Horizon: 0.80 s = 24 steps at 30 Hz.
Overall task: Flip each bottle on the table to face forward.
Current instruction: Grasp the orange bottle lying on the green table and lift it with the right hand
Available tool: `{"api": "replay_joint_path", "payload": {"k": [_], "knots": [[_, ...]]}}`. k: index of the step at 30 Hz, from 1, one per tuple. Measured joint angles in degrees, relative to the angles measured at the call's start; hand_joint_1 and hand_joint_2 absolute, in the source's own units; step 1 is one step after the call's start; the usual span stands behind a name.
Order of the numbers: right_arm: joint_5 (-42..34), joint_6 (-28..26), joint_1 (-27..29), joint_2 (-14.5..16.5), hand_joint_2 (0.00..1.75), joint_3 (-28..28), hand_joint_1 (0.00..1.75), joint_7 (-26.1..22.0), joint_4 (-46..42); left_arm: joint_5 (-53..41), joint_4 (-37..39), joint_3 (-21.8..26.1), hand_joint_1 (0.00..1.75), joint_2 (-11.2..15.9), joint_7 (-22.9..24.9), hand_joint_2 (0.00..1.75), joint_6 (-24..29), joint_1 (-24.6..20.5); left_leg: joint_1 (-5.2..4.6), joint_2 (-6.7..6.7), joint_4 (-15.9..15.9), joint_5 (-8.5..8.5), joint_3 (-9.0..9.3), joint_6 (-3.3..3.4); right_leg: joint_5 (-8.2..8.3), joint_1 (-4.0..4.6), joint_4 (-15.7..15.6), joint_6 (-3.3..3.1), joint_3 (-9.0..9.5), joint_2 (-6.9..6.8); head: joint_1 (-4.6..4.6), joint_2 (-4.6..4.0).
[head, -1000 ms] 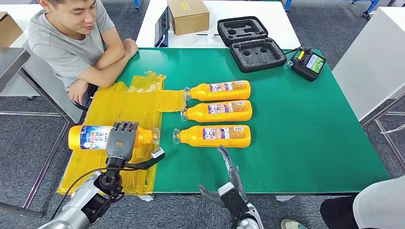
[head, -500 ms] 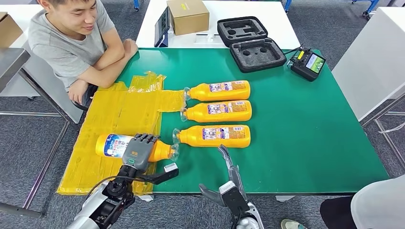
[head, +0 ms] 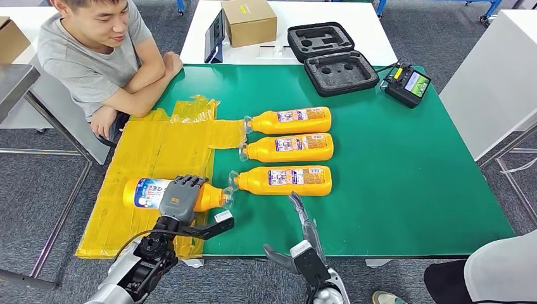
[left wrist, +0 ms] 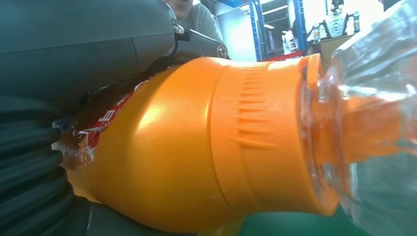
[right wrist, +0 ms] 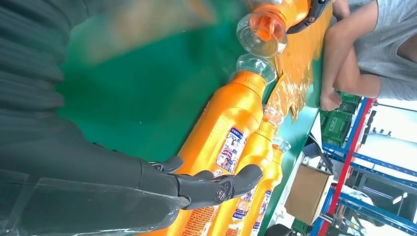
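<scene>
The left hand [head: 178, 198] is wrapped over the top of an orange bottle [head: 147, 193], holding it around the middle, with fingers curled over the far side and the thumb tucked under the near side. The held bottle lies on its side: its blue-and-white label sticks out past the hand on the outer side, and its clear cap [head: 227, 197] on the inner side, close to the cap of the nearest bottle in the row. In the left wrist view the orange shoulder [left wrist: 206, 147] and clear cap [left wrist: 373, 123] loom right in front of the hand; whether the bottle rests on the sheet or is lifted just off it is hard to tell.

The right hand [head: 303, 223] hovers at the near edge of the table, fingers extended and apart, holding nothing. Its fingertips [right wrist: 246, 175] point toward the nearest bottle of the row without touching it.

There are four orange bottles in all: the one in the left hand, and three lying side by side beyond the right hand, the near one [head: 285, 180], the middle one [head: 291, 147] and the far one [head: 291, 120], all with caps toward the left hand's side.

The green table [head: 405, 177] carries a crinkled yellow plastic sheet [head: 158, 145] under the left hand. A person [head: 95, 57] leans on the far corner, arms folded. Farther off sit an open black foam case [head: 332, 57], a handheld controller [head: 408, 84] and a cardboard box [head: 250, 21].
</scene>
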Motion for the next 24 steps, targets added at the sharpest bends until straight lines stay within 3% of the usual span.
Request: {"api": "replay_joint_path", "payload": {"k": [1,4,5,6,24], "knots": [[0.0,0.0,-0.1,0.0,1.75,0.0,0.0,0.0,0.1,-0.3,0.5,0.1,1.4,0.0,0.4,1.75,0.2,-0.2,0.0,0.0,0.0,0.0,0.01,0.0,0.0,0.0,0.0,0.0,0.01,0.0,0.0,0.0],[-0.2,0.0,-0.2,-0.1,1.75,0.0,0.0,0.0,0.3,-1.1,2.2,0.5,0.35,0.0,1.6,1.75,1.4,-0.9,0.0,0.0,0.0,0.0,0.04,0.0,0.03,0.0,0.0,-0.04,0.02,0.01,0.0,0.0],[-0.3,-0.1,-0.3,-0.1,1.75,0.0,0.0,0.0,0.4,-1.4,2.8,0.6,0.14,-0.1,2.0,1.75,1.8,-1.1,0.0,0.01,0.0,0.0,0.05,0.0,0.04,0.0,0.0,-0.06,0.02,0.01,0.0,0.0],[-0.3,-0.1,-0.3,-0.1,1.75,0.0,0.0,0.0,0.4,-1.7,3.4,0.8,0.04,-0.1,2.4,1.75,2.1,-1.4,0.0,0.01,0.0,0.0,0.06,0.0,0.05,0.01,0.0,-0.08,0.03,0.02,0.0,0.0],[-0.6,-0.8,-0.3,-0.4,1.75,0.0,0.0,0.0,0.6,-7.8,6.5,1.3,0.0,-0.9,6.3,1.75,2.2,-2.8,0.07,0.03,0.0,0.04,0.24,-0.07,0.08,0.05,0.0,-0.12,0.17,0.05,0.0,0.0]]}}
